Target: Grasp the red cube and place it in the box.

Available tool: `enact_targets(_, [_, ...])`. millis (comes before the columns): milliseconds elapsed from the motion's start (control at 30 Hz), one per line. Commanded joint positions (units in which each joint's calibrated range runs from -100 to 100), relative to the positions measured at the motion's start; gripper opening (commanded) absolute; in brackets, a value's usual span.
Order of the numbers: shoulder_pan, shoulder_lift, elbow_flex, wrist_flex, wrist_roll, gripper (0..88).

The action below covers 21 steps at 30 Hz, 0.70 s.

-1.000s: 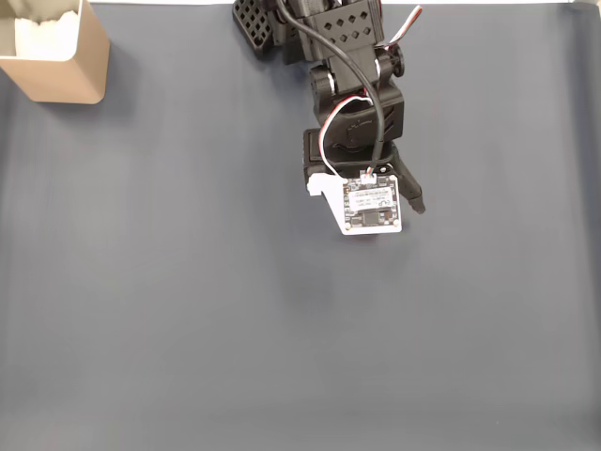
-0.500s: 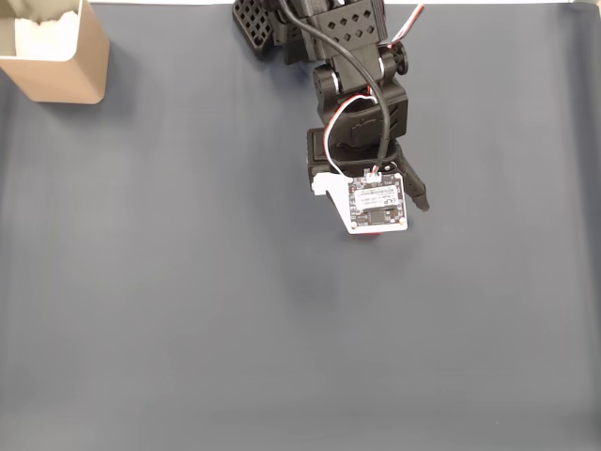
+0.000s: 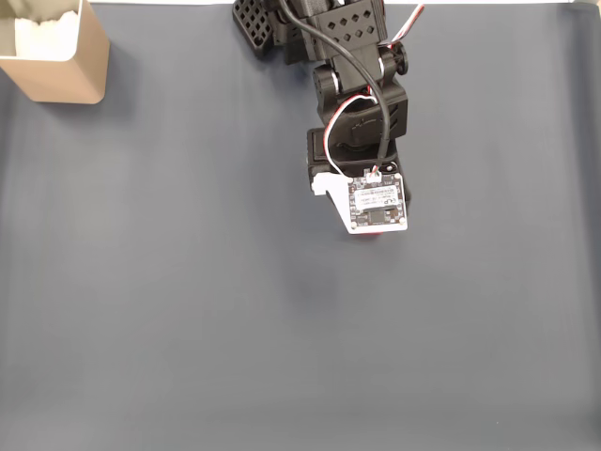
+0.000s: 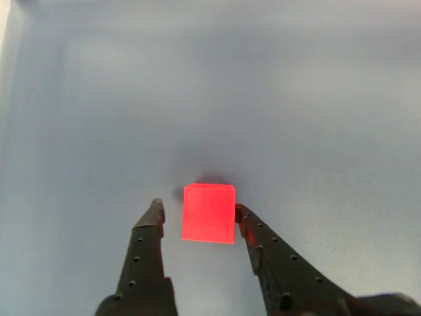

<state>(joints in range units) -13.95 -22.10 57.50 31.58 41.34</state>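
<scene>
gripper: in the wrist view the two black fingers sit either side of the cube. right one is touching its side, left one has a thin gap, so not clamped yet
red cube: on the grey mat between the fingertips, looks flat on the surface
arm: in the fixed view it reaches down from the top edge, white camera board covering the claw
box: tan cardboard, top left corner in the fixed view, white padding inside, well apart from the arm

Red cube between hand fingers
</scene>
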Motion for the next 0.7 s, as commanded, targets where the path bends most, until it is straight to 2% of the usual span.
enact_targets(0, [-0.2, -1.2, -1.6, -0.4, 0.0, 16.4])
enact_targets(467, [0.5, -1.6, -1.7, 0.0, 1.2, 2.2])
enact_targets(667, [2.4, -3.0, -3.6, 3.3, 1.9, 0.0])
